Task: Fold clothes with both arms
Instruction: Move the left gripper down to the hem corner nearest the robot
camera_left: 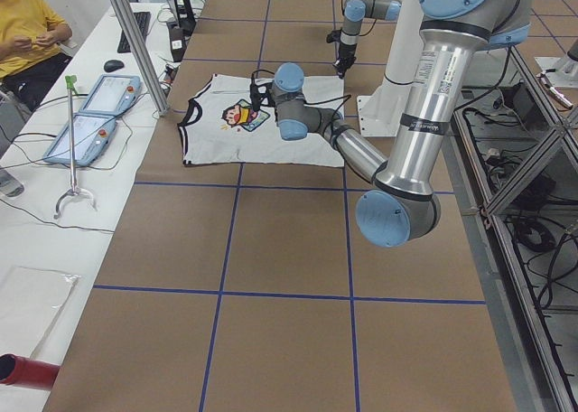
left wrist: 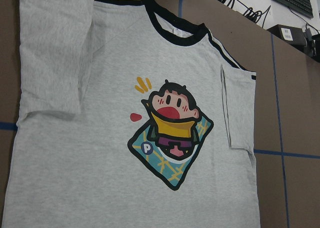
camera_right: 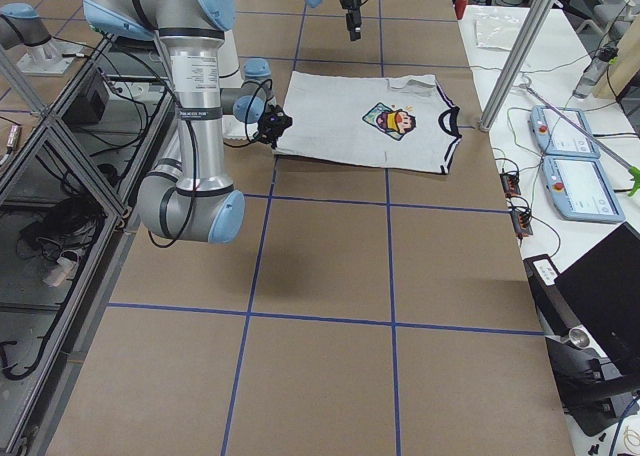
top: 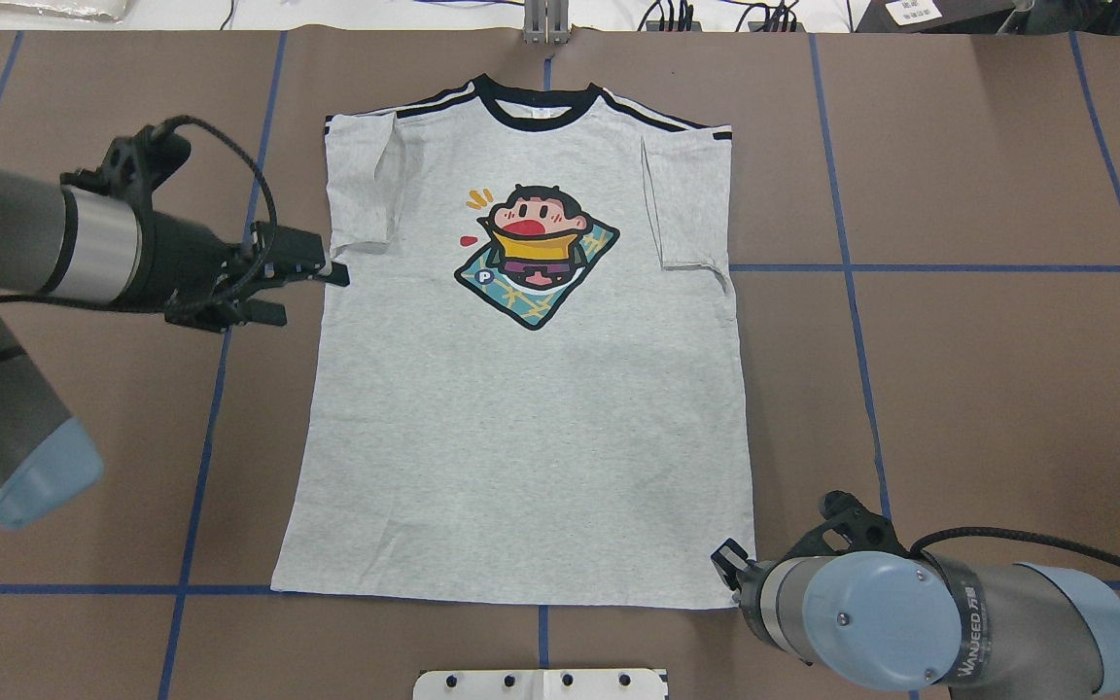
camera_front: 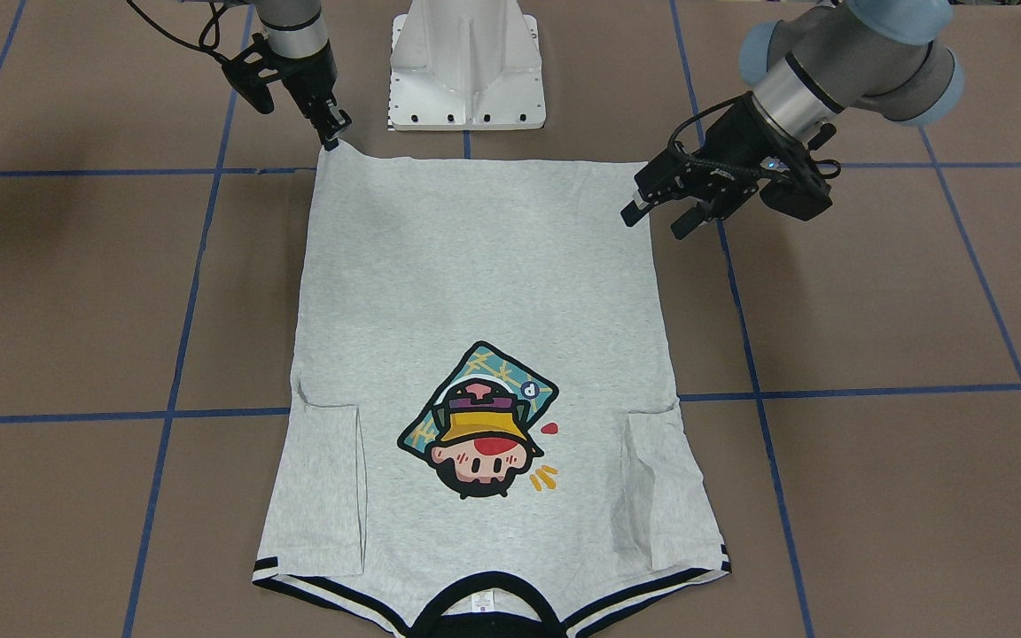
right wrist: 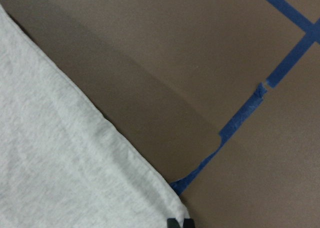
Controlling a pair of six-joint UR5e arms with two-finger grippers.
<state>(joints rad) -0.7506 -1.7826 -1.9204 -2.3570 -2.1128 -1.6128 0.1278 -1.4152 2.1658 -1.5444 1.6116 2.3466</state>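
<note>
With the shirt (top: pixel 521 418) flat in the middle of the table (top: pixel 959 389), your left gripper (camera_front: pixel 652 224) hangs open beside it and the right gripper (camera_front: pixel 331 133) meets a hem corner, its grip unclear, so a one-sided lift may skew your fold.
</note>
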